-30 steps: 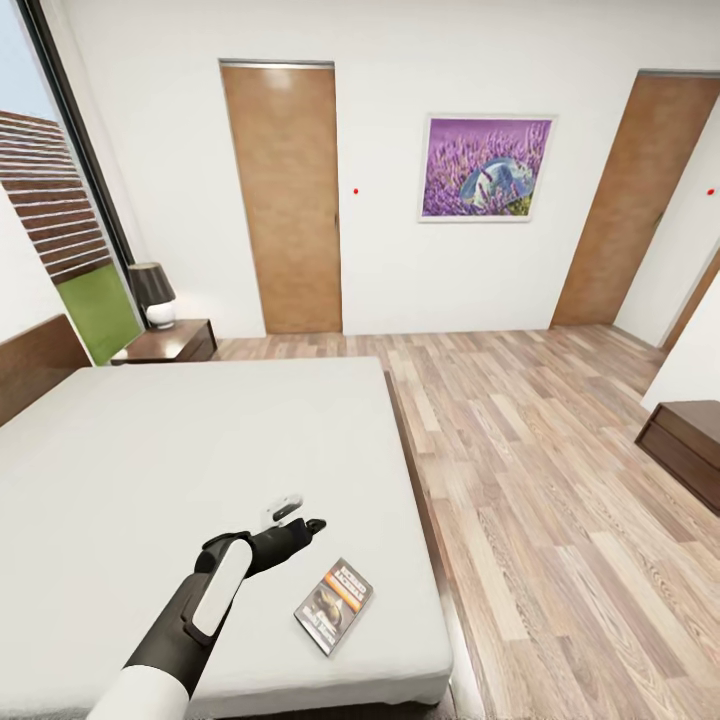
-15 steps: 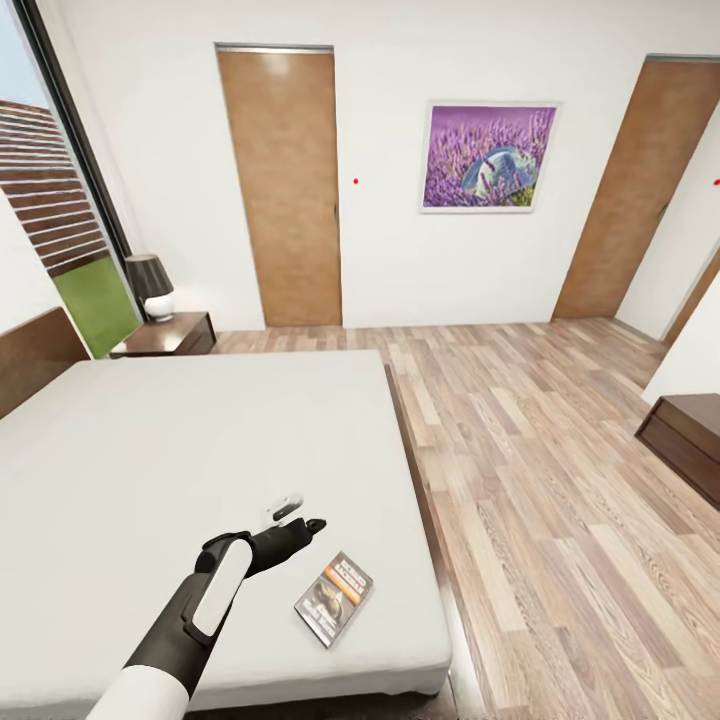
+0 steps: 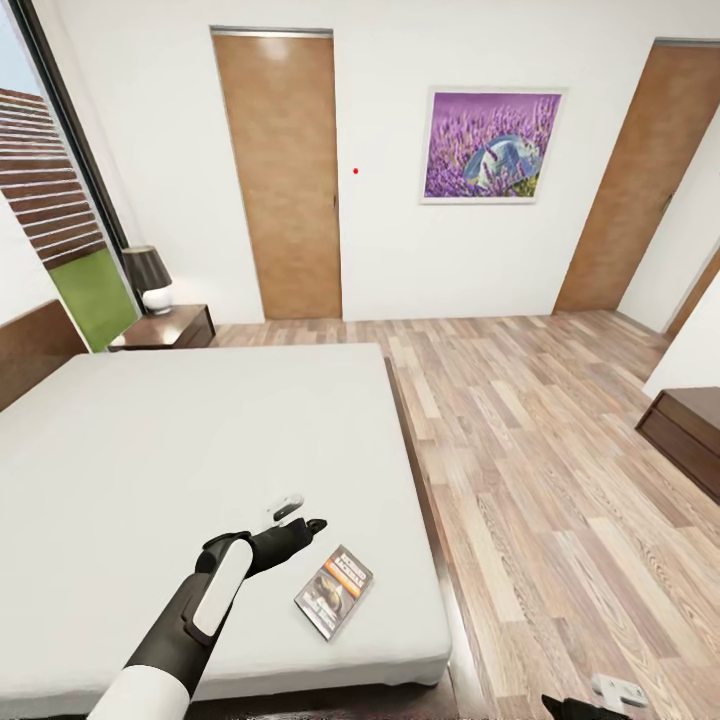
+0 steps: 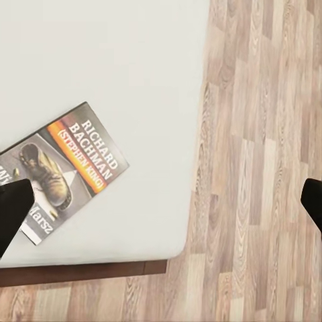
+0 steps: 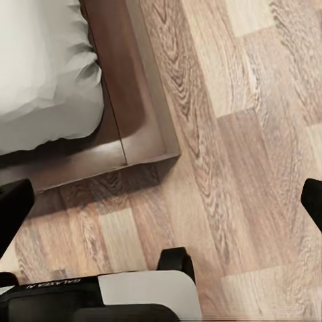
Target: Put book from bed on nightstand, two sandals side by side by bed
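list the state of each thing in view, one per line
book: closed, flat on the bed, cover up, near the foot corner
left gripper: open, empty, hovering beside the book
right gripper: open, empty, low over the floor
bed: bare mattress, otherwise clear
left door: shut
right door: shut
lamp: upright on the nightstand

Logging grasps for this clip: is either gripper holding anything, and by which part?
Nothing is held. The left gripper hovers open beside the book, which lies on the bed.

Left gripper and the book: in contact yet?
Apart. In the head view, a strip of bare mattress separates the left gripper from the book lying flat on the bed.
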{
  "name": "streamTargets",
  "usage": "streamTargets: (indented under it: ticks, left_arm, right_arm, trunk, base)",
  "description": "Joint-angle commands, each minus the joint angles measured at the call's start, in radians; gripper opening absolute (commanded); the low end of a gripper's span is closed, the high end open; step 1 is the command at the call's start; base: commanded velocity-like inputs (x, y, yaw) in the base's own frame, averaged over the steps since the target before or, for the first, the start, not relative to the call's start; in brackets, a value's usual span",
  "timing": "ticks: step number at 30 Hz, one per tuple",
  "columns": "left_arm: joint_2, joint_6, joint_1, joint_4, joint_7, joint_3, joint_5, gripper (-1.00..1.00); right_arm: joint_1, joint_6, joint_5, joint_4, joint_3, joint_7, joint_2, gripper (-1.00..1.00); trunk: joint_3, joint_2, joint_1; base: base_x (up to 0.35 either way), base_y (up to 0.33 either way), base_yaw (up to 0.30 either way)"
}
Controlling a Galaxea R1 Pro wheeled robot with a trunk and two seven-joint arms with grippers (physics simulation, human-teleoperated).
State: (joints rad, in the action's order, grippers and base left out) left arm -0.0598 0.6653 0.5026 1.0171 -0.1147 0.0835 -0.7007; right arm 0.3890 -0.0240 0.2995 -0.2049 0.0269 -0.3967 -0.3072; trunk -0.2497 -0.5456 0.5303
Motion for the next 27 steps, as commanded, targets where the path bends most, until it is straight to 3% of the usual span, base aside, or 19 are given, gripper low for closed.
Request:
streamTargets:
  ticks: [1,3,8,11,14,17,27]
  left_arm:
    - [0.000,0.003,0.001,0.001,-0.010,0.001,-0.011,1.00]
    - [0.000,0.003,0.001,0.001,-0.010,0.001,-0.011,1.00]
    - [-0.001,0.004,0.001,0.001,-0.010,0.001,-0.011,1.00]
    - [-0.003,0.004,0.001,0.001,-0.010,0.002,-0.011,1.00]
    - [-0.004,0.003,0.001,0.000,-0.010,0.002,-0.011,1.00]
    - [-0.004,0.002,0.001,0.000,-0.010,0.003,-0.011,1.00]
    - [-0.007,-0.002,0.001,-0.001,-0.010,0.005,-0.010,1.00]
  right_arm:
    - [0.001,-0.006,0.003,-0.002,0.002,-0.005,0.000,1.00]
    - [0.000,-0.013,0.000,-0.005,0.001,-0.006,-0.002,1.00]
    - [0.000,-0.020,-0.003,-0.005,-0.001,-0.040,-0.035,1.00]
    - [0.000,-0.021,-0.003,-0.004,-0.002,-0.148,-0.058,1.00]
    - [0.000,-0.021,-0.003,-0.004,-0.002,-0.302,-0.087,1.00]
    - [0.000,-0.017,-0.002,-0.002,-0.002,-0.427,-0.101,1.00]
    - [0.000,-0.006,-0.002,0.101,-0.002,-0.462,-0.105,1.00]
  trunk:
    - [-0.003,-0.002,0.000]
    - [-0.006,-0.002,0.000]
    - [-0.014,-0.002,0.000]
    - [-0.019,-0.002,0.000]
    - [-0.024,-0.002,0.000]
    - [-0.028,-0.002,0.000]
    - [-0.044,-0.002,0.000]
  base:
    - [0.000,0.000,0.000]
    - [0.000,0.000,0.000]
    - [0.000,0.000,0.000]
    - [0.000,0.000,0.000]
    - [0.000,0.000,0.000]
    - [0.000,0.000,0.000]
    - [0.000,0.000,0.000]
